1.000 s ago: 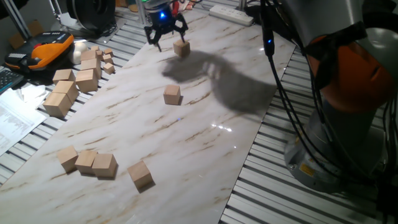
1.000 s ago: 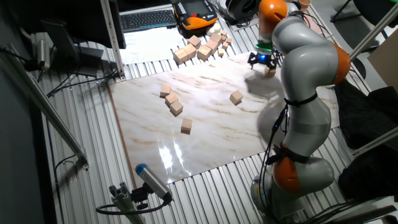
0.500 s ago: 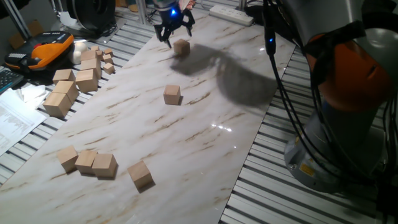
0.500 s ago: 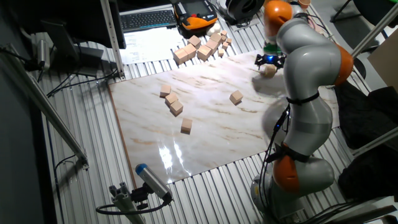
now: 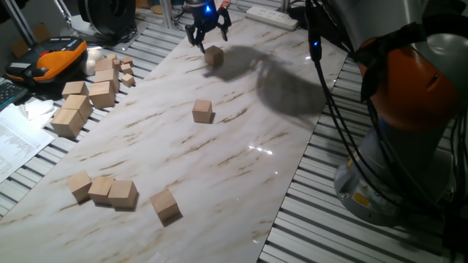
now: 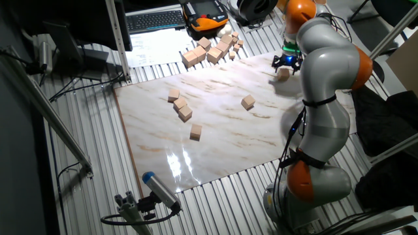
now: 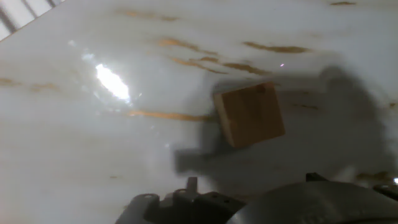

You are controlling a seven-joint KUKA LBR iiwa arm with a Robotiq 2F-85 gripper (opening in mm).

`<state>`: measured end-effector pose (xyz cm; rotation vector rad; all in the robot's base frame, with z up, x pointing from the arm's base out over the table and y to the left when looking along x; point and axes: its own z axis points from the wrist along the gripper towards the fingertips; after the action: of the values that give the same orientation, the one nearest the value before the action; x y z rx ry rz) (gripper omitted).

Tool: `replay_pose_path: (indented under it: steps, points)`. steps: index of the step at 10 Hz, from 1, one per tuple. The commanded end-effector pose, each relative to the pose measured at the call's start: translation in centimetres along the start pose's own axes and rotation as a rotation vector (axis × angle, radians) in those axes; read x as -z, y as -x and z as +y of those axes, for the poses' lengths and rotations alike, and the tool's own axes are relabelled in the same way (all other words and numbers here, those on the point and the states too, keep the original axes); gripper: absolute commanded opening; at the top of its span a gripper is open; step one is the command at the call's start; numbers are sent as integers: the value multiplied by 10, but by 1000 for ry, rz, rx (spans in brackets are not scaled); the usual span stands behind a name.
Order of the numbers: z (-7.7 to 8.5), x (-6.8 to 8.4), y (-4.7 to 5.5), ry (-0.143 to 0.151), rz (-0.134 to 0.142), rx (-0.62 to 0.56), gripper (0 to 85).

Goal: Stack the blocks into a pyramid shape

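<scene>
A white marble-patterned tabletop (image 5: pixel 241 157) with tan veins is lying on a ribbed metal bench; its glossy surface is reflecting a ceiling light. Off its left edge in one fixed view, a heap of bigger pale blocks (image 5: pixel 91 91) is sitting beside an orange-and-black device (image 5: pixel 51 58), with papers (image 5: pixel 14 135) nearer the camera. The grey-and-orange arm (image 6: pixel 323 98) is filling the right side of both fixed views and casting a broad shadow over the far end of the slab.

Six blocks are lying singly or grouped, none stacked. The far block (image 5: pixel 213 55) is resting flat near the slab's far end, just below the pincer (image 5: pixel 208 29). A middle block (image 5: pixel 202 111) is standing alone, well apart from the rest. Three blocks (image 5: pixel 102 188) are lying in a touching row near the front-left edge, and a sixth block (image 5: pixel 165 204) is sitting just beside them, turned at an angle.

The pincer is hanging above the far block with fingers spread and nothing between them, a blue light glowing on its body. In the hand view the far block (image 7: pixel 249 114) is appearing as a plain light-tan cube with faint grain, rotated slightly against the frame, with no long axis.
</scene>
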<state>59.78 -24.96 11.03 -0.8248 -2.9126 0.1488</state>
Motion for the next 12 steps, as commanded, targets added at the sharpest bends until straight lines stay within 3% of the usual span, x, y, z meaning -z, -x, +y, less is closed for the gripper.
replay_pose_path:
  steps: [1, 2, 3, 4, 5, 6, 7, 10, 12]
  points:
    - [1, 0, 0, -10, -10, -2, 680]
    - [1, 0, 0, -28, -27, 0, 680]
    - [1, 0, 0, -108, -77, 62, 850]
    - [1, 0, 0, -113, -86, 82, 850]
    - [-8, -7, 12, -86, -80, 112, 850]
    - [-14, -14, 25, -96, -102, 132, 850]
    - [-18, -19, 37, -85, -101, 147, 850]
    - [-17, -26, 45, -64, -94, 149, 850]
    - [-15, -32, 49, -57, -103, 145, 850]
